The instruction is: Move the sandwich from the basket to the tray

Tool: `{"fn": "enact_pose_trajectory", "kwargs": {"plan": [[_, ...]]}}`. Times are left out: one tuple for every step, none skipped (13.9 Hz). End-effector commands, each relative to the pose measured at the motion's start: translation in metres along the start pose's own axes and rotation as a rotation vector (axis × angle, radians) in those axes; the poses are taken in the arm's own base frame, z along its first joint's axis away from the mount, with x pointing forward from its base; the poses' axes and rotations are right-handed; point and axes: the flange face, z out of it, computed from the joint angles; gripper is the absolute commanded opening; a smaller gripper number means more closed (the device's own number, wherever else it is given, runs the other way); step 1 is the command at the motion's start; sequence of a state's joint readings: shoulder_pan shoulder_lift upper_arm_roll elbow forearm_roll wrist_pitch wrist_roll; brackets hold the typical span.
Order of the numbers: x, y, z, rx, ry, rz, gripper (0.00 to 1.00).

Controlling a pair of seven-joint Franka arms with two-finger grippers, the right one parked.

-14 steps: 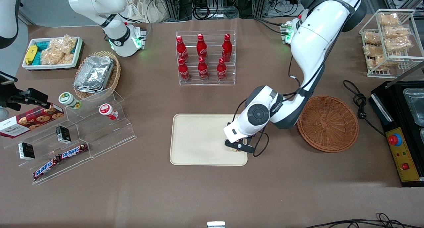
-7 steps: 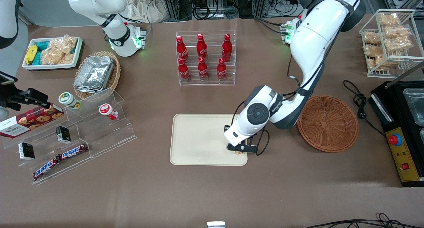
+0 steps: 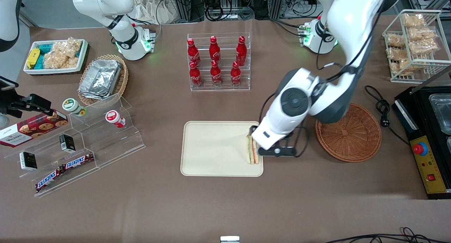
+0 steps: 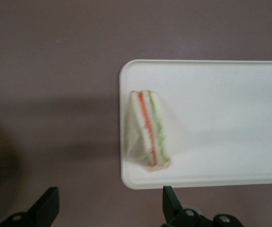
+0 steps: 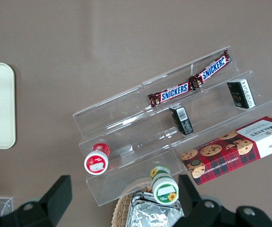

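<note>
The sandwich [image 3: 252, 150] [image 4: 150, 130], a clear-wrapped wedge with red and green filling, lies on the cream tray [image 3: 215, 147] [image 4: 221, 118], close to the tray's edge toward the working arm's end. My left gripper [image 3: 274, 149] [image 4: 109, 208] hangs open above that edge of the tray, its fingers [image 4: 48, 203] spread wide with nothing between them and clear of the sandwich. The round reddish-brown wicker basket [image 3: 348, 132] sits on the table beside the tray with nothing in it, partly covered by the arm.
An acrylic rack of red cola bottles [image 3: 218, 61] stands farther from the front camera than the tray. A black appliance [image 3: 428, 140] and a wire rack of bagged snacks [image 3: 414, 42] lie past the basket. An acrylic snack stand [image 3: 81, 140] sits toward the parked arm's end.
The gripper has let go of the sandwich, which now lies uncovered on the tray. The arm has risen and drawn back toward the basket.
</note>
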State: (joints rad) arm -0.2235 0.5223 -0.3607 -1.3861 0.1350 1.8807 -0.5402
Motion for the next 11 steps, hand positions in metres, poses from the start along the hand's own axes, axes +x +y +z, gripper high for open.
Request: {"fn": "enact_pose_trajectory", "kwargs": {"plan": [[-0.012,-0.061,-0.058,0.058,-0.038,0.068,0.98],[-0.013,-0.085,-0.076,0.070,-0.051,0.102,0.98],[-0.014,-0.108,-0.095,0.075,-0.050,0.132,0.98],[-0.013,-0.135,-0.115,0.081,-0.032,0.152,0.98],[-0.013,-0.169,-0.138,0.088,-0.010,0.179,0.98],[-0.013,-0.192,-0.147,0.091,-0.009,0.181,0.98],[-0.016,-0.209,-0.158,0.091,0.003,0.169,0.99],[-0.015,-0.222,-0.161,0.095,0.003,0.155,0.99],[-0.014,-0.225,-0.160,0.094,0.002,0.135,0.99],[-0.016,-0.231,-0.160,0.103,-0.020,0.138,0.99],[-0.017,-0.243,-0.160,0.121,-0.035,0.126,0.99]]}}
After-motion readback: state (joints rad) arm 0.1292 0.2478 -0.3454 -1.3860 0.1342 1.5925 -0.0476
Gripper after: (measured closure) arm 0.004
